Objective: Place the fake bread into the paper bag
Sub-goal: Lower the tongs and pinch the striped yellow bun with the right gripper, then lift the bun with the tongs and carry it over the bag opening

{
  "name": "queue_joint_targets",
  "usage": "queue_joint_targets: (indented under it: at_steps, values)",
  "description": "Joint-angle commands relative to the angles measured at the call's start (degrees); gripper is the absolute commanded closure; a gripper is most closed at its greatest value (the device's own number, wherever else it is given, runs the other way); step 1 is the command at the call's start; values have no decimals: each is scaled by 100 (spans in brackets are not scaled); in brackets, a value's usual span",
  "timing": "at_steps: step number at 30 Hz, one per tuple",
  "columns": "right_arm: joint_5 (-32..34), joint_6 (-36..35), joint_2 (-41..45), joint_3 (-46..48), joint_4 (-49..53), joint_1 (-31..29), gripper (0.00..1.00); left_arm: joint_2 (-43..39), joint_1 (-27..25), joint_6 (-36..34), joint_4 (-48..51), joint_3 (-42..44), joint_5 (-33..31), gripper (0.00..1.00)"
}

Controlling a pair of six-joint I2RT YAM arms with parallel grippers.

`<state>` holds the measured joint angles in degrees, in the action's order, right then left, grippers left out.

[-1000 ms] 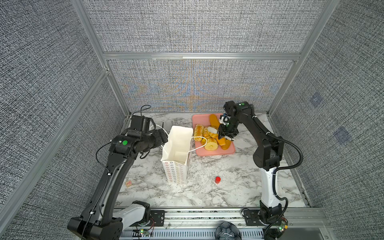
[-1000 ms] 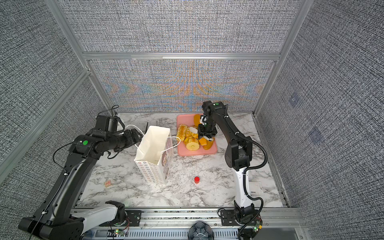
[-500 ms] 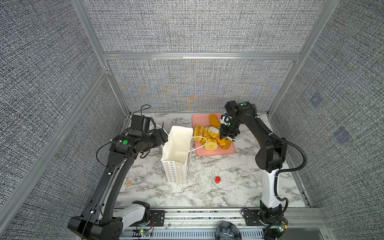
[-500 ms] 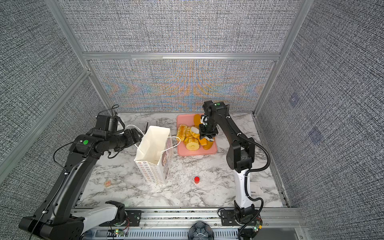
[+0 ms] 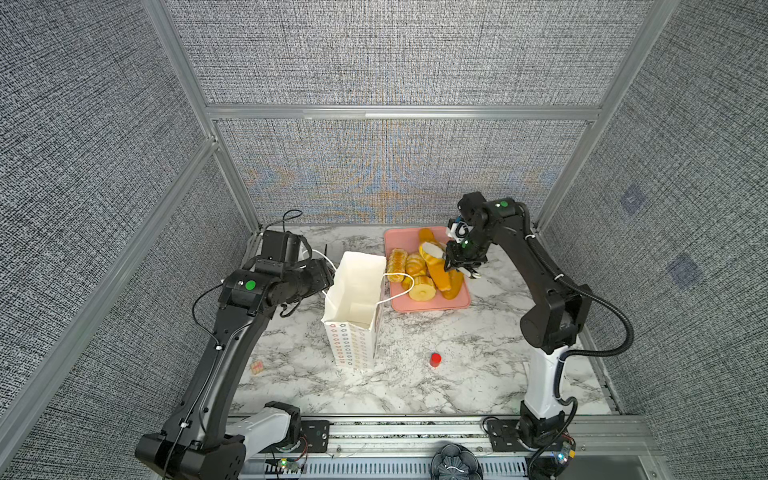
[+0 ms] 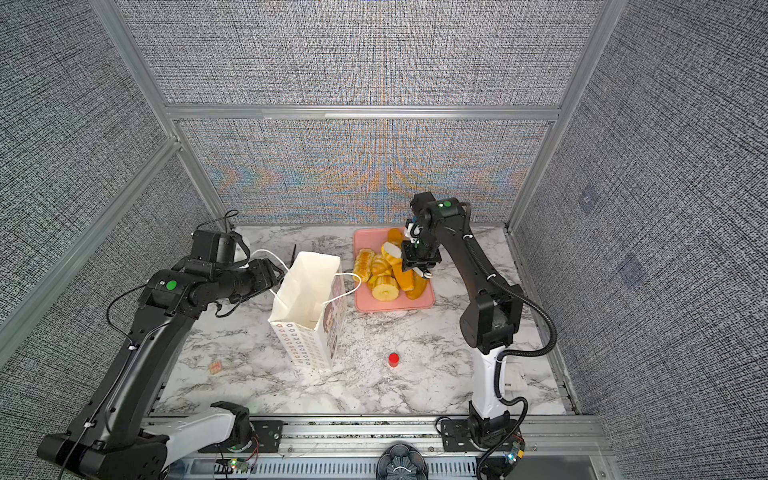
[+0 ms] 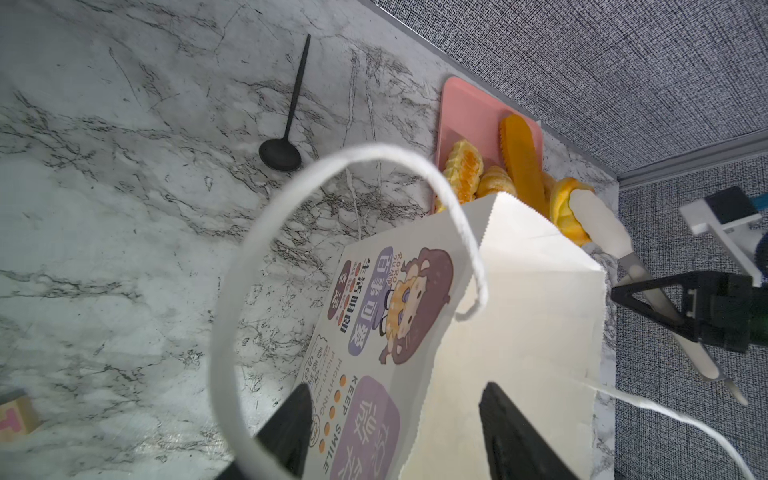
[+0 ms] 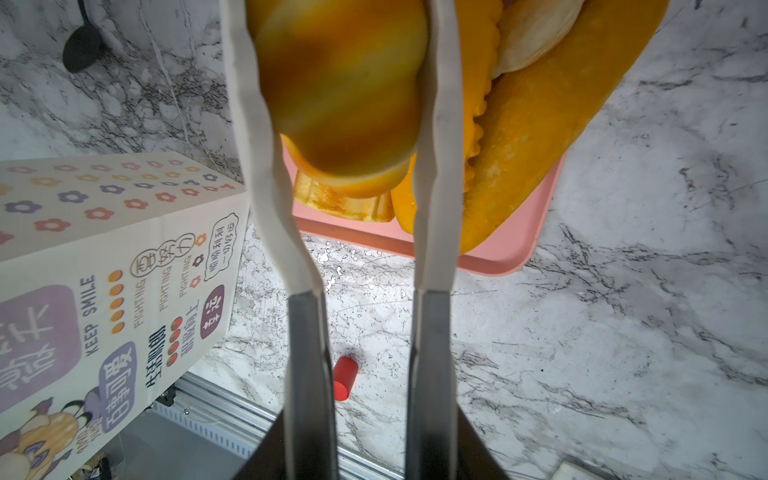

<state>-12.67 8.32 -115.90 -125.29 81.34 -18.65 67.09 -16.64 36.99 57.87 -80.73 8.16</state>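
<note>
A marble-veined tabletop (image 5: pixel 457 386) sits inside 3 grey woven walls (image 5: pixel 374 62) framed in aluminium. The paper bag (image 5: pixel 353 332) stands upright mid-table, just beside the pink tray (image 5: pixel 428 306) piled with the fake bread (image 5: pixel 422 287). The left gripper (image 7: pixel 397 386) has its jaws spread astride the bag's rim. The right gripper (image 5: pixel 464 261) clamps tongs (image 8: pixel 436 166) that pinch 1 bun (image 8: pixel 340 83) over the pile. A red cylinder (image 5: pixel 435 359) and a black spoon (image 7: pixel 286 120) lie on the marble.

Both top views look down from high in front on the whole desk (image 5: pixel 415 386), while the wrist views sit close behind the left claw (image 7: pixel 397 399) and right claw (image 8: pixel 370 436), sharing the paper bag (image 7: pixel 519 332) and pink tray (image 8: pixel 498 259).
</note>
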Motion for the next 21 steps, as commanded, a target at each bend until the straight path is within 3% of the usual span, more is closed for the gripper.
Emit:
queue_joint_targets:
  at_steps: [1,8,21]
  values:
    - [-47,42,110,-176,194,15,60,-26,3,-197,-74,143,200,26]
    - [-182,99,260,-749,514,11,60,-39,-32,-351,-144,409,290,29]
    - [-707,368,579,-1673,825,-68,60,105,-137,-298,-292,505,411,61]
